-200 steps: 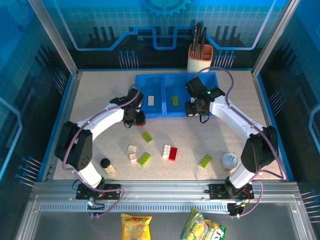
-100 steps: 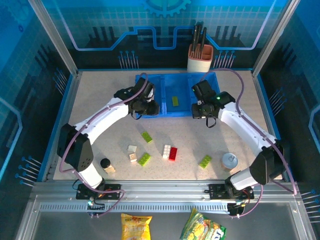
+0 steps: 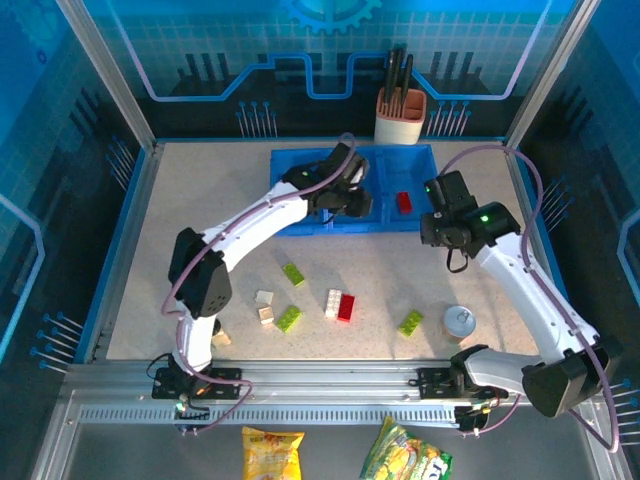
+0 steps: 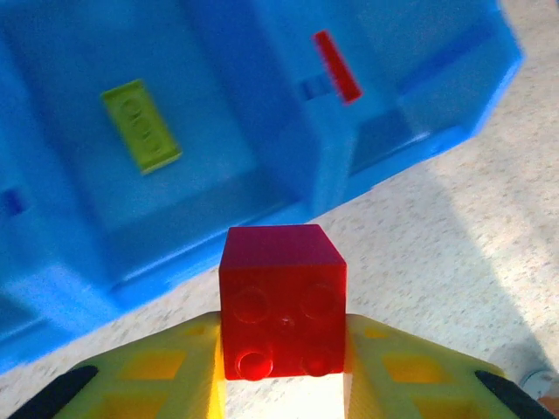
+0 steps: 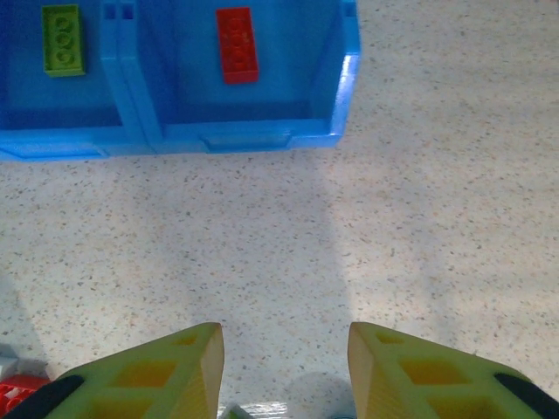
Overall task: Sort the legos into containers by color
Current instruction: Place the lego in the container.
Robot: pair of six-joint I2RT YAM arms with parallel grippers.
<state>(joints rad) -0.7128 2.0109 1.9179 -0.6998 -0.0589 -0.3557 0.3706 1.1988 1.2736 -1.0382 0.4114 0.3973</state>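
My left gripper (image 3: 345, 198) reaches over the blue tray (image 3: 415, 170) and is shut on a red lego (image 4: 282, 301), which sits between its yellow fingers (image 4: 175, 375). In the left wrist view the tray (image 4: 314, 166) holds a green lego (image 4: 141, 125) in one compartment and a red one (image 4: 336, 65) in the compartment beside it. My right gripper (image 3: 437, 228) hangs open and holds nothing (image 5: 286, 349), over bare table just right of the tray's front corner. The right compartment holds a red lego (image 3: 403, 201) (image 5: 236, 44).
Loose legos lie mid-table: green (image 3: 293, 273), cream (image 3: 264, 298), green (image 3: 288, 318), white (image 3: 333, 303), red (image 3: 346, 307), green (image 3: 410, 322). A silver disc (image 3: 459, 320) sits near the right arm's base. A beige utensil holder (image 3: 400, 115) stands behind the tray.
The left gripper has swung right along the tray with its red lego. The right gripper has drawn back to the right off the tray, and a red lego now shows in the right compartment.
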